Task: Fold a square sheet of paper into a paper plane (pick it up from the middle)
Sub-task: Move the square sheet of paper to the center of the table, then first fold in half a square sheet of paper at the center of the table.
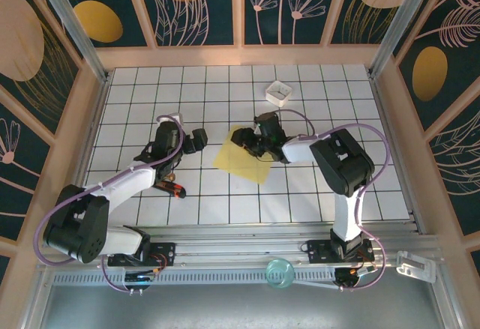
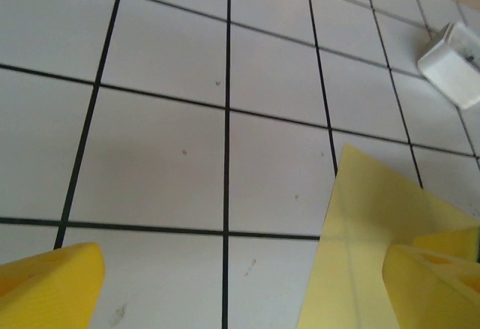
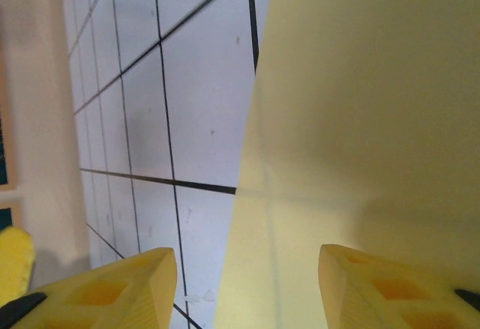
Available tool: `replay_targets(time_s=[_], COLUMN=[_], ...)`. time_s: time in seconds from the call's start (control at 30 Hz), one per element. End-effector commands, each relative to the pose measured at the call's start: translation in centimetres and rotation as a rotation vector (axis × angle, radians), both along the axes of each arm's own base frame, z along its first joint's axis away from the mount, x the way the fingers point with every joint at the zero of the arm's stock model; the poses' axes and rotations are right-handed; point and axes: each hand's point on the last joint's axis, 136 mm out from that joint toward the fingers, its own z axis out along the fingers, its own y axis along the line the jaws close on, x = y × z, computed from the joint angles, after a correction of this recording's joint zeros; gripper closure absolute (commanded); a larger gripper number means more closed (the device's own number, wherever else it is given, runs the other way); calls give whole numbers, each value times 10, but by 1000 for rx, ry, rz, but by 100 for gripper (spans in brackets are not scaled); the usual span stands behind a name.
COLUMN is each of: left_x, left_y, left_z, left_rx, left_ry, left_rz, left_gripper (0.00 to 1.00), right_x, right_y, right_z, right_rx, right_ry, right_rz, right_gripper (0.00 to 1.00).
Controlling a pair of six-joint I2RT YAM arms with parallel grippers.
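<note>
The square sheet of paper (image 1: 245,162) lies flat on the tiled table (image 1: 360,119), plain yellow, with faint tile lines showing through. My right gripper (image 1: 249,141) hangs over its far left part, open. In the right wrist view its two yellow fingers (image 3: 120,291) straddle the sheet's left edge (image 3: 360,134), one over bare tile and one over paper. My left gripper (image 1: 198,140) stands just left of the sheet, wide open. In the left wrist view its right finger (image 2: 435,284) hovers over the paper's corner (image 2: 375,224), and tiles and a bit of the paper lie between the jaws. No paper plane shape is in view.
A small white square box (image 1: 278,92) sits at the back of the table, also seen at the left wrist view's top right (image 2: 454,63). A small red and black object (image 1: 174,189) lies beside the left arm. Wooden walls fence the table.
</note>
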Motion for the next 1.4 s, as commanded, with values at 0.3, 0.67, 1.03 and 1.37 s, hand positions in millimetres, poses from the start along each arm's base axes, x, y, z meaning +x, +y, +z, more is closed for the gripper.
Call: replay_targets(time_s=[0.3,0.67,1.03,1.37], left_x=[-16,-6,4,-5], left_y=[-119,-157,-179,-190], left_z=[-34,-80,-97,-101], left_rx=[193,427,454,478], left_ry=[236,413,487,514], left_rz=[-203,-353,-396,-439], left_gripper=[1,1,1,1], right_x=[25,1,-2,-4], right_y=[-220,-275,-275,-275], right_z=[67,52,56,55], right_rx=[-279,-361,-337,-331], right_ry=[-222,-236,-251,-251], right_rz=[-346,-431,-432,-437], right_gripper=[26,4,4,4])
